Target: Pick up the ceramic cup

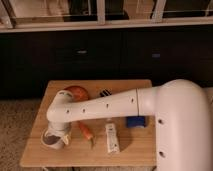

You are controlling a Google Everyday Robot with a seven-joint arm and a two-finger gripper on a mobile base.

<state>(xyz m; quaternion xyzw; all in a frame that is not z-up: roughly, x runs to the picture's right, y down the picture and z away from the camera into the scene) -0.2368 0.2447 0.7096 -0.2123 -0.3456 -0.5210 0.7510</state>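
The ceramic cup (49, 140) is small and whitish with a dark inside. It stands near the front left corner of the wooden table (135, 150). My white arm reaches in from the right across the table. Its wrist ends right above the cup, and the gripper (59, 134) hangs down at the cup's right rim, partly covering it. The wrist hides whether the gripper touches the cup.
An orange rounded bowl (76, 92) sits behind the wrist at the back left. An orange stick-like object (86, 131), a white oblong object (112, 139), a blue object (135, 121) and a small black item (104, 93) lie on the table. Dark cabinets (100, 55) stand behind.
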